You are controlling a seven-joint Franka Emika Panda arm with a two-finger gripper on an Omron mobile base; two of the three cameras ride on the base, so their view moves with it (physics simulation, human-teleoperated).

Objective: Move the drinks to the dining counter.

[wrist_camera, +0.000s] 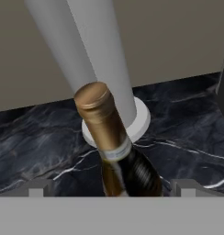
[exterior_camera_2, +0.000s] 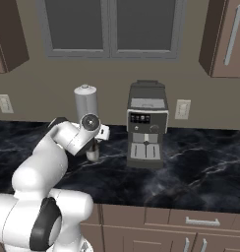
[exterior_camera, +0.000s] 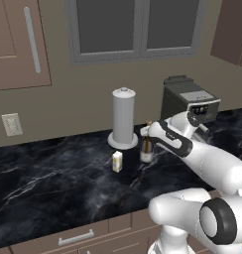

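Hand view: glossy wine bottle (gold-foil neck), marble worktop.

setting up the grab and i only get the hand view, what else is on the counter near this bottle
Observer: A small white-yellow carton stands just left of the wine bottle, apart from it.
Operator: anything on the other side
Observer: A coffee machine stands to the right, against the wall.
Operator: how's the gripper placed
Observer: The gripper is open, one fingertip on each side of the bottle; from the left base view the hand reaches it from the right, in front of the paper-towel cylinder.
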